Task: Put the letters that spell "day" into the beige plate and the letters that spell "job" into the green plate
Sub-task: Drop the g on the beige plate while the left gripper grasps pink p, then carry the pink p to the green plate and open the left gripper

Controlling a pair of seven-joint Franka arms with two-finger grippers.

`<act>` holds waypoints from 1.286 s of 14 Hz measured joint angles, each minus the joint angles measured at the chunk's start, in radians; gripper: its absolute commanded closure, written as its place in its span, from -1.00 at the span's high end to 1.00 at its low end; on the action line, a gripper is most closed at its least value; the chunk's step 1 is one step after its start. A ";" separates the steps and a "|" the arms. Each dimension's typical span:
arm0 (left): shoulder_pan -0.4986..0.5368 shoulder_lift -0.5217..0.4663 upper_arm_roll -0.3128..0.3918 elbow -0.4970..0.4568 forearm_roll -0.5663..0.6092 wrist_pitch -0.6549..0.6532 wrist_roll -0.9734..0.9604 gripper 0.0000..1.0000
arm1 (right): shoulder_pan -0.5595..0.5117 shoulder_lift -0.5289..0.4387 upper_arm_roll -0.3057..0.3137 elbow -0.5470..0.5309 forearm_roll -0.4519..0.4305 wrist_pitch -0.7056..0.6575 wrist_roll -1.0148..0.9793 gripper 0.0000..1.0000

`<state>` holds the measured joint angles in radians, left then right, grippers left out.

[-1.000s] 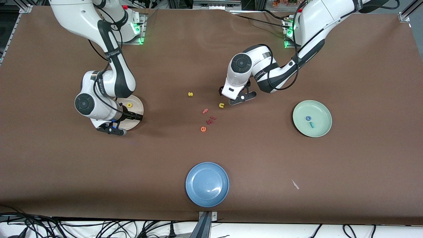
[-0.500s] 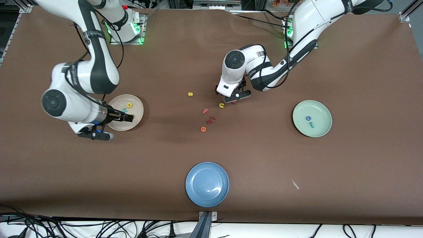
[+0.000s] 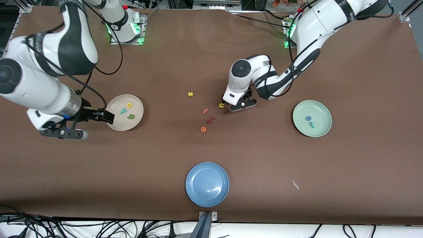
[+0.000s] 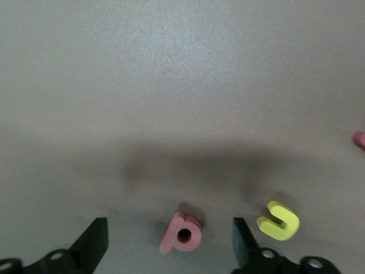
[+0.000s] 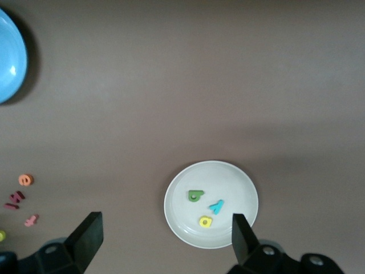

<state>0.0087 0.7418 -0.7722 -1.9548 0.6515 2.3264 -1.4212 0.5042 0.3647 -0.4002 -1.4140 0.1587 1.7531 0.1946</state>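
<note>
A: Where do we stand now?

B: The beige plate point(image 3: 116, 112) holds all three letters of "day": the yellow letter point(image 3: 129, 105), the green letter point(image 3: 131, 116) and the teal y point(image 3: 123, 110). The green plate point(image 3: 322, 130) holds only the blue o point(image 3: 308, 118) and the teal j point(image 3: 311, 124). The pinkish-red b point(image 4: 181, 233) lies on the brown counter point(image 3: 264, 165), just beside the yellow u-shaped letter point(image 3: 221, 105).

A: And the tools?

B: The left tool point(image 4: 170, 242) is low over the b. Its fingers are wide apart, one on each side of the letter, and it grips nothing. The right tool point(image 3: 99, 115) is rising away from the beige plate with open jaws, empty.

A: How to do the pick well?

B: I think the left tool should keep the b in the middle between the fingers and go straight down until the tips almost touch the counter. The letter is flat and small, so a high grip may slip off it. The u-shaped letter is very close to one finger; that finger should come down between the two letters and not push the u. Then close gently and lift straight up before going toward the green plate.

A: Any other risk?

B: The pink f point(image 3: 205, 111) and the orange e point(image 3: 203, 129) lie near, but they are apart from the path.
</note>
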 measured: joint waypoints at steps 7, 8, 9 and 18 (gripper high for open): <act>-0.010 0.015 -0.003 0.000 0.002 0.005 0.009 0.09 | -0.020 -0.021 -0.019 0.080 0.000 -0.078 -0.077 1.00; -0.010 0.015 -0.003 0.000 0.002 0.005 0.009 -0.04 | -0.016 -0.025 -0.018 0.081 -0.004 -0.091 -0.086 1.00; -0.010 0.016 -0.003 -0.001 0.002 0.005 0.009 -0.17 | -0.013 -0.035 -0.013 0.079 -0.017 -0.107 -0.088 1.00; -0.009 0.016 -0.005 0.003 0.002 0.007 0.009 -0.81 | -0.449 -0.392 0.462 -0.312 -0.149 0.023 -0.090 1.00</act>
<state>-0.0006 0.7576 -0.7776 -1.9513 0.6531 2.3332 -1.4118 0.0549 -0.0277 0.0622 -1.7262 0.0099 1.7760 0.1048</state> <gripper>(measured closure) 0.749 0.000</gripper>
